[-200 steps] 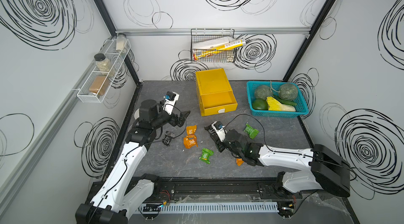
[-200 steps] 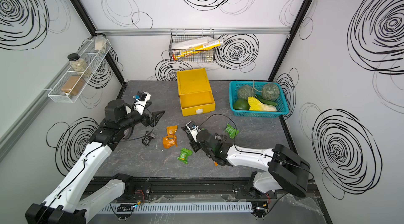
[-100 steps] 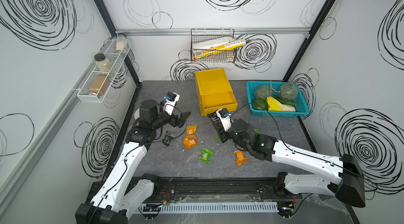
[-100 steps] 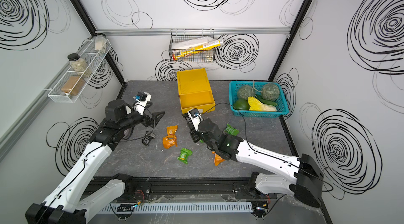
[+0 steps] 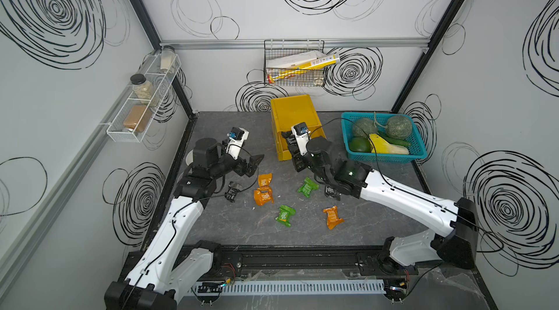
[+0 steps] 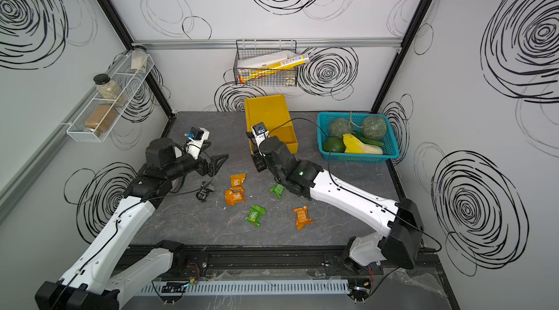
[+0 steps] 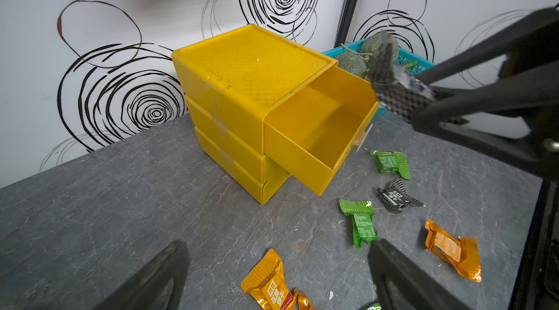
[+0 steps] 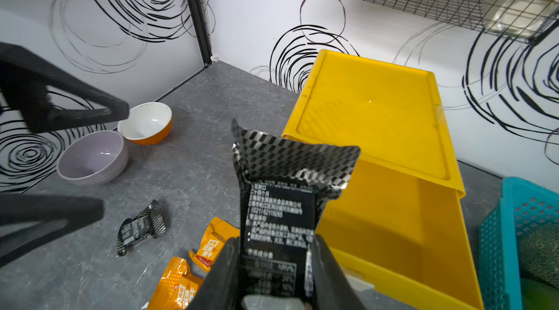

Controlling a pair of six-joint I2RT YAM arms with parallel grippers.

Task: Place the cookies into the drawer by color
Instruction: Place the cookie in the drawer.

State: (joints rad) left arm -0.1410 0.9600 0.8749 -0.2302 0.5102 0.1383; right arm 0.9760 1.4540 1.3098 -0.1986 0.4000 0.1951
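Carrying a black cookie packet (image 8: pixel 290 172) upright, the right gripper (image 8: pixel 275 251) has its jaws clamped on the packet's lower end, just in front of the yellow drawer chest (image 5: pixel 292 108). The chest's top drawer (image 7: pixel 320 130) is pulled out and looks empty. The two drawers below it are shut.

The main risk, as I judge it, is letting go too soon. The packet hangs beside the open drawer's front wall, not over its floor, so it would drop onto the table in front of the chest. The foil is slick and pinched only at one end, so it may also twist or slip. Coming in too low could knock the drawer front and shove the light chest back.

The left gripper (image 5: pixel 255 165) hovers off the chest's left side, jaws wide apart and empty, clear of the path. In front of the chest lie two orange packets (image 5: pixel 263 189), a third orange one (image 5: pixel 332 217), three green packets (image 5: pixel 308 186) (image 5: pixel 285 215) and two black ones (image 5: pixel 234 190) (image 5: pixel 332 193). A teal basket (image 5: pixel 420 154) of produce sits to the chest's right. A lilac bowl (image 8: pixel 90 157) and an orange bowl (image 8: pixel 145 123) stand well off its left.
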